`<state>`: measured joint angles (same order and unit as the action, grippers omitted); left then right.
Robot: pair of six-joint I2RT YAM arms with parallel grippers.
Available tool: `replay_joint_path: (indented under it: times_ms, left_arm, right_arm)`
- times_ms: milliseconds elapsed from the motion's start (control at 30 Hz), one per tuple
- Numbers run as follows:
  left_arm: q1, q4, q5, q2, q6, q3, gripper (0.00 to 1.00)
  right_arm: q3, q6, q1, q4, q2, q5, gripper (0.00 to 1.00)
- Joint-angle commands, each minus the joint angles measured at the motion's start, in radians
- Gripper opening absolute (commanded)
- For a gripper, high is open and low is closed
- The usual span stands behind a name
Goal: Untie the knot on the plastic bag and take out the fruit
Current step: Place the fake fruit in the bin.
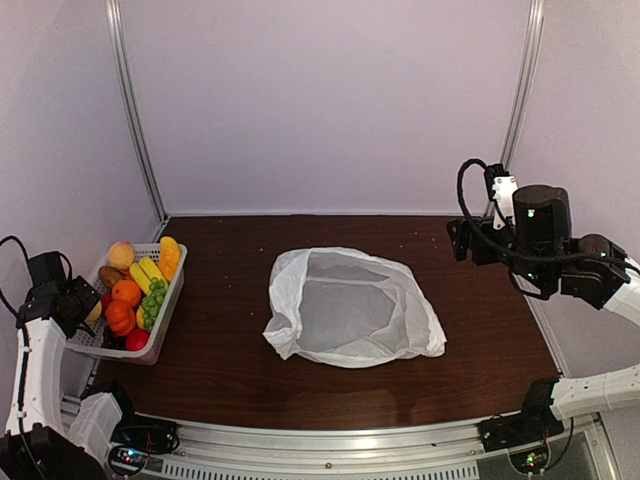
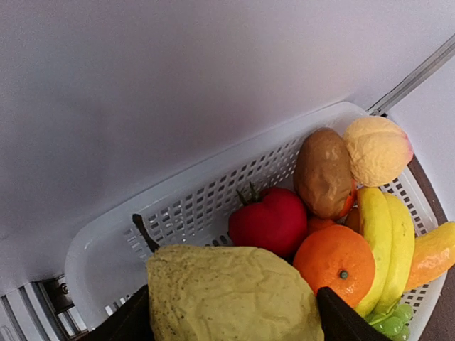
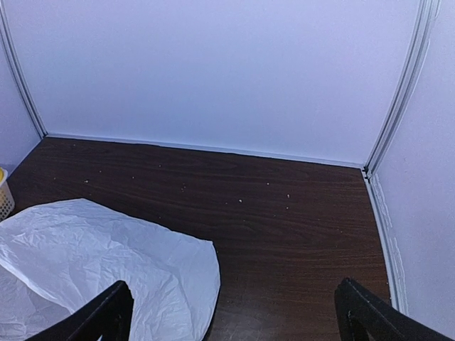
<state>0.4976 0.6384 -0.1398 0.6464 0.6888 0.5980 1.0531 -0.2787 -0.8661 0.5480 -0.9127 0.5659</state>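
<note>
Presently the left gripper point(image 2: 232, 328) grasps a pear point(image 2: 227, 288) above the basket point(image 2: 206, 195); the right gripper point(image 3: 238, 321) stands released. The plastic bag point(image 1: 350, 305) lies slack at the middle of the table point(image 1: 220, 260), apparently emptied. Next: lower, release pear among the fruit point(image 2: 334, 263).

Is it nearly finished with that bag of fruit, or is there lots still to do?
Nearly finished, it seems. Done: the plastic bag lies open and flat, no knot showing, and most fruit sits in the white basket. In hand: the left gripper holds a pear over that basket. Left: probably just dropping it in. The right gripper hangs open, empty.
</note>
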Motion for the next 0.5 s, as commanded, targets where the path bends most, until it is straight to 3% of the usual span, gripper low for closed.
replay_joint_path:
  times_ms: [0, 233, 300, 467]
  left_arm:
    - [0.010, -0.025, -0.086, 0.003, 0.022, -0.013, 0.53]
    - [0.010, -0.021, -0.089, 0.034, 0.018, -0.006, 0.83]
    - [0.010, -0.022, -0.089, 0.037, 0.016, -0.009, 0.96]
    - [0.010, -0.020, -0.079, 0.050, 0.012, -0.002, 0.97]
  right_arm:
    - [0.000, -0.023, 0.007, 0.039, 0.006, -0.025, 0.99]
    - [-0.015, -0.048, 0.007, 0.025, 0.008, -0.037, 0.99]
    - [-0.019, -0.049, 0.007, 0.026, 0.010, -0.035, 0.99]
    - [-0.023, -0.054, 0.007, 0.029, 0.016, -0.031, 0.99]
